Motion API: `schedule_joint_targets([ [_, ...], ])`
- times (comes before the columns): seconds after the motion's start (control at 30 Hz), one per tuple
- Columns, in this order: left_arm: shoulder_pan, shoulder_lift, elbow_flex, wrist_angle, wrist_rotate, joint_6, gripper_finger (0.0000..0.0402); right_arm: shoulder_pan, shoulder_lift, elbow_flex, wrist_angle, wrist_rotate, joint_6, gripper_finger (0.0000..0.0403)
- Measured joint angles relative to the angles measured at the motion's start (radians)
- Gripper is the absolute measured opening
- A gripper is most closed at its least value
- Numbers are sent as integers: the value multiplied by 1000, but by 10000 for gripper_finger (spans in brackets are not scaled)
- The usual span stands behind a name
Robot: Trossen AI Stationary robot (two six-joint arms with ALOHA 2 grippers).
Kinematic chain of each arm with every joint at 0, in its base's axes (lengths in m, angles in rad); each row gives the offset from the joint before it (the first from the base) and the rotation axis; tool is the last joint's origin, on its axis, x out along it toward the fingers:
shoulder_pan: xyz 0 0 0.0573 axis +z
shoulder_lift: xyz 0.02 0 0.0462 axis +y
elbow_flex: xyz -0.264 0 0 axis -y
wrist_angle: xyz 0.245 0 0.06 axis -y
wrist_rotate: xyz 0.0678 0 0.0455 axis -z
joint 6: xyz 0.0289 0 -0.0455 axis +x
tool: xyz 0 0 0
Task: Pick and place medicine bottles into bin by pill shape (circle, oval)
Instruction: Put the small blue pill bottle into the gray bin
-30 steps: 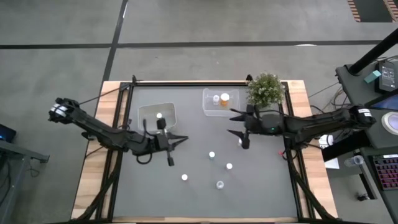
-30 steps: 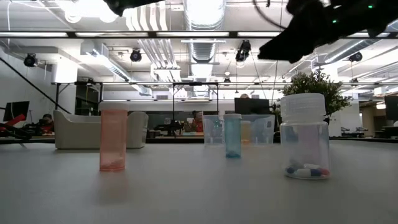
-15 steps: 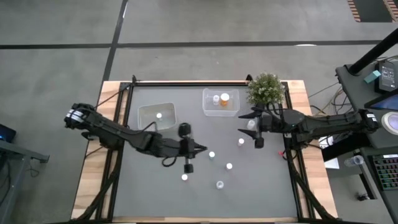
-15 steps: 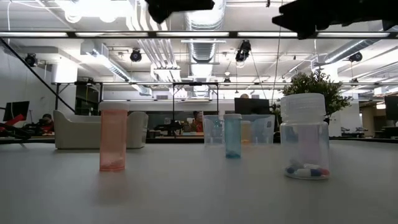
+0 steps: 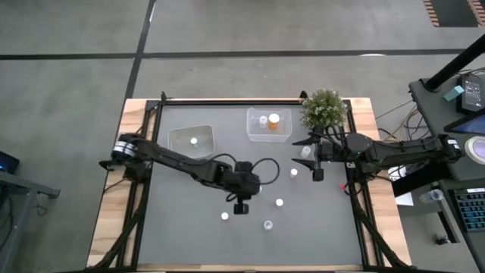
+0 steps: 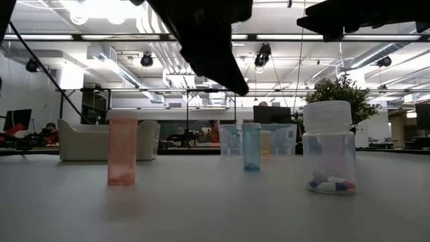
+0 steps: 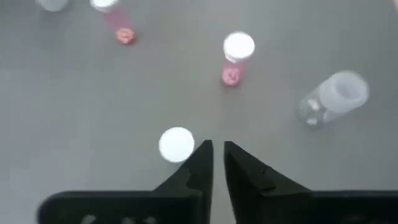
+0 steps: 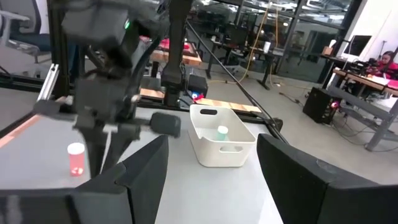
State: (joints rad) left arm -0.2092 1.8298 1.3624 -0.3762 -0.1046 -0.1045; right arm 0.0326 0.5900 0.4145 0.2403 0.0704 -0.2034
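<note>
- Over the middle of the table, my left gripper (image 5: 241,206) hangs above the loose medicine bottles (image 5: 279,202), fingers nearly together and holding nothing.
- Nearest target: a white-capped bottle (image 7: 176,144) stands just beside my left fingertips (image 7: 200,163), outside the gap.
- Before descending I must spread the fingers wider than the cap, then shift sideways until the bottle sits between them.
- I judge a straight vertical approach safest; the pink bottle (image 7: 236,56) and the upright clear one (image 7: 331,99) are near.
- My right gripper (image 5: 312,158) waits near the plant (image 5: 324,108), fingers apart, empty.
- Both bins (image 5: 189,140) already hold bottles.
</note>
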Motion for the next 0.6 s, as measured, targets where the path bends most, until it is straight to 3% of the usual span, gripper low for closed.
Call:
schedule_joint_targets([
  [0.33,32,33,-10,100,-9,-18,175,0,0,-1,-14,0,20,237],
  [0.6,52,65,-28,139,3,-28,198,0,2,-2,-26,5,20,237],
])
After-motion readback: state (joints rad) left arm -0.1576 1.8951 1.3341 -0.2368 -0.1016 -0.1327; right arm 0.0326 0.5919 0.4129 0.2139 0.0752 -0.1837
